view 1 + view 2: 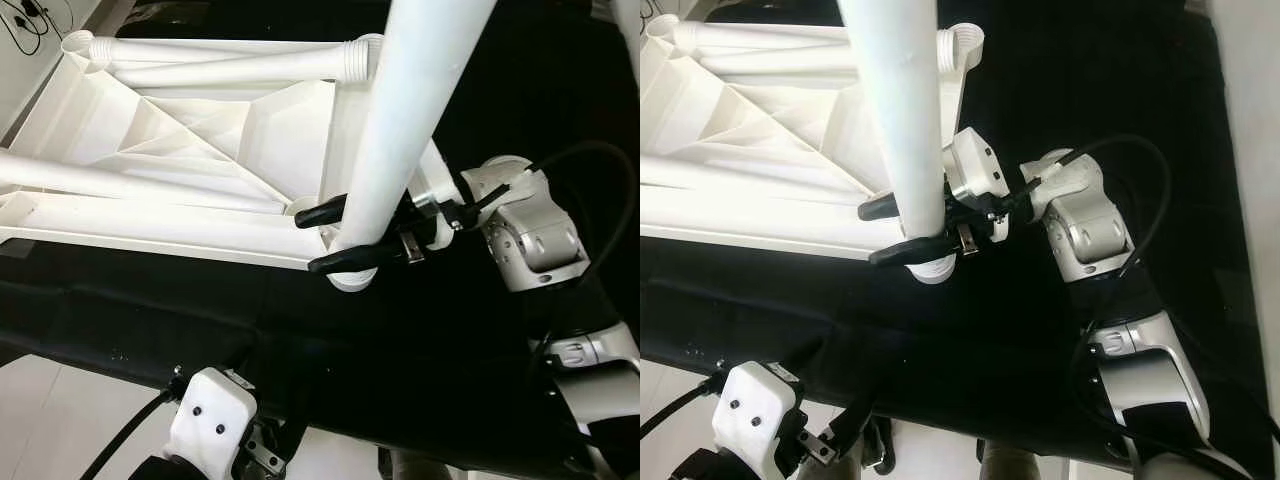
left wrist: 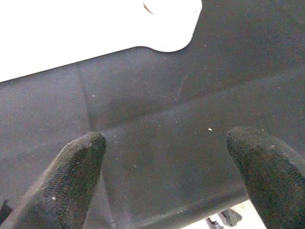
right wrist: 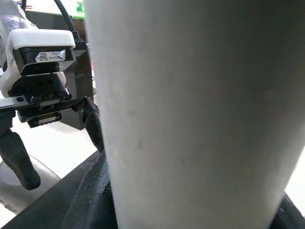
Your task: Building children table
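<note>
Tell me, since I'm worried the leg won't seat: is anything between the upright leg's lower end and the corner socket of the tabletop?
Nothing visible is. The right claw grips the white leg low down, and its threaded end is still in the air near the corner of the upturned tabletop. It is not inside the socket yet. The left claw hovers open over the black cloth.

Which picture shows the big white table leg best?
The left eye view: the table leg stands over the tabletop, held by the right tool. The right eye view shows the same; the right wrist view, only its blank side.
</note>
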{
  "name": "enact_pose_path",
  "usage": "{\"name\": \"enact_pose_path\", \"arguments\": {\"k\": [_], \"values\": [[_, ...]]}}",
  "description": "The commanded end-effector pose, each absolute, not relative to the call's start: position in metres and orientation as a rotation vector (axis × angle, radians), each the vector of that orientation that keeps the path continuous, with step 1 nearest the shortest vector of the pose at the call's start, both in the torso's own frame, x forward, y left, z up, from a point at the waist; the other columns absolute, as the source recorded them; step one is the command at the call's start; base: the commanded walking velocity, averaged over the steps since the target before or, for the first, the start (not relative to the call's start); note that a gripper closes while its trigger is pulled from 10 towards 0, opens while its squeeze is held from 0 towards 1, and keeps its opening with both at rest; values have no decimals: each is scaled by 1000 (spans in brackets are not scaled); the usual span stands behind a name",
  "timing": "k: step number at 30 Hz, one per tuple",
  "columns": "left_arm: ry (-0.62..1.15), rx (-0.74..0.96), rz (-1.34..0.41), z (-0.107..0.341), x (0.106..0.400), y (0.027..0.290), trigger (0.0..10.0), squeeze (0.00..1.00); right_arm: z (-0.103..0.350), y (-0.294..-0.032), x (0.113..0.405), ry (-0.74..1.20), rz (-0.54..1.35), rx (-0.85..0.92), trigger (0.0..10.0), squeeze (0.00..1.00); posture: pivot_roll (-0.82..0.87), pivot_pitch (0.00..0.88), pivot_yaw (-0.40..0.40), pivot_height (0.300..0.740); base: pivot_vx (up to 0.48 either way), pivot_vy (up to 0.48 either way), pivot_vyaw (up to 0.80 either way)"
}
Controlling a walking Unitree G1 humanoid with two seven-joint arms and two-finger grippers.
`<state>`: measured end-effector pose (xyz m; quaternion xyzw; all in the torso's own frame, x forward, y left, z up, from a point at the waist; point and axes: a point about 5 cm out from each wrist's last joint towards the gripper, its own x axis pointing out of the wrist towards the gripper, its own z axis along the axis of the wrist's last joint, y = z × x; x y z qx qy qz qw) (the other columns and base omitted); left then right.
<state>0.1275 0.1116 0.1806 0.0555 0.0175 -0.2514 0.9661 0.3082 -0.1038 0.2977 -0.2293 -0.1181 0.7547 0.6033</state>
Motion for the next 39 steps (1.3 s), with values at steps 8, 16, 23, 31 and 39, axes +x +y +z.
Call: {"name": "enact_pose_path", "arguments": {"k": [8,16,23,31,39], "values": [[55,98,-508,177,126,111,10000,0,262,-96,315,-19,1770,-504,10000,0,93,429,53,740,0,0,0],[52,97,-504,177,128,110,10000,0,264,-93,322,16,1713,-461,10000,0,88,430,50,740,0,0,0],[50,97,-505,176,129,110,10000,0,265,-95,318,32,1758,-441,10000,0,86,429,49,740,0,0,0],[47,98,-502,177,130,110,10000,0,263,-94,318,54,1752,-443,10000,0,83,427,46,740,0,0,0],[45,96,-498,176,131,110,10000,0,257,-97,337,23,1345,-363,10000,0,73,427,46,740,0,0,0]]}}
